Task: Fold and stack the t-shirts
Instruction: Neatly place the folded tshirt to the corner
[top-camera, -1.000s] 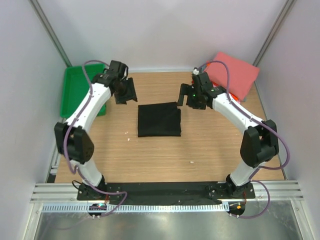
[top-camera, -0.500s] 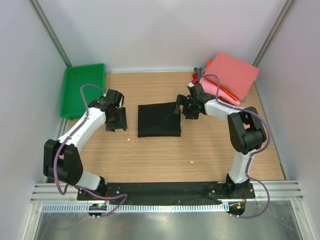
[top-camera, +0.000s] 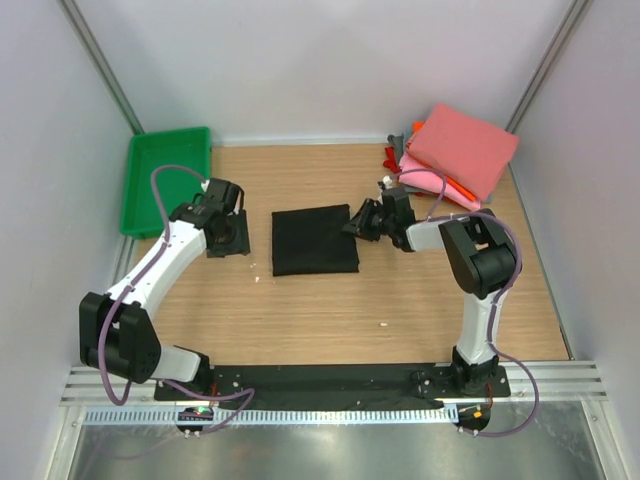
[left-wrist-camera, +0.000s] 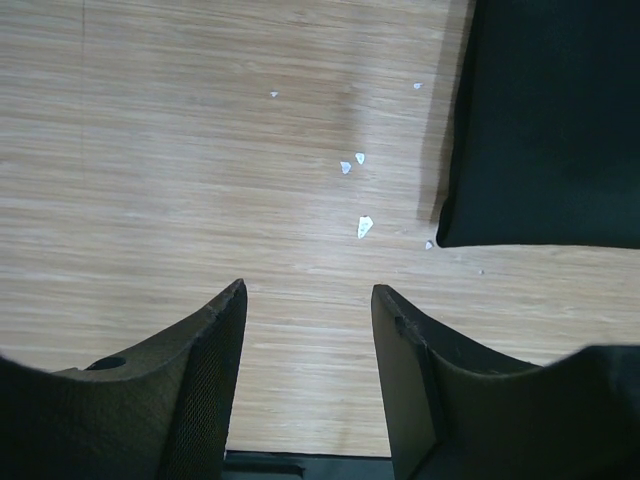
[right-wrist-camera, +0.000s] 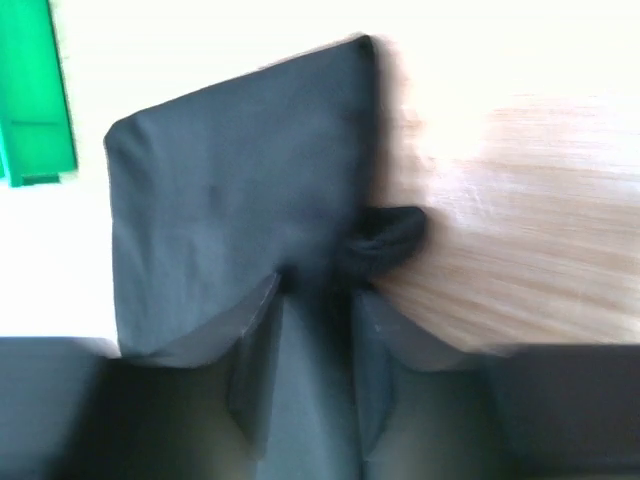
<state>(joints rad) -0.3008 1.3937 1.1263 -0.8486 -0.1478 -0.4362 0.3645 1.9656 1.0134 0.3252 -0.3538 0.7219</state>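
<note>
A plain black t-shirt (top-camera: 315, 240) lies folded into a rectangle in the middle of the table. My right gripper (top-camera: 358, 222) is low at its right edge, shut on the cloth. In the right wrist view the black t-shirt (right-wrist-camera: 240, 170) bunches up between my fingers at the right gripper (right-wrist-camera: 318, 290). My left gripper (top-camera: 228, 238) hangs open over bare wood to the left of the shirt, holding nothing. In the left wrist view the left gripper (left-wrist-camera: 308, 300) shows wood between its jaws, and the shirt's corner (left-wrist-camera: 550, 120) lies at upper right. Other folded t-shirts (top-camera: 462, 148) are stacked at the back right, salmon-pink on top.
A green tray (top-camera: 165, 178) stands at the back left, next to the left arm. The walls close in on both sides. Small white scraps (left-wrist-camera: 362, 227) lie on the wood near the shirt's left corner.
My right gripper came down and left onto the black shirt's right edge and shut on it. The left arm swung down and toward the near side, ending left of the shirt.
</note>
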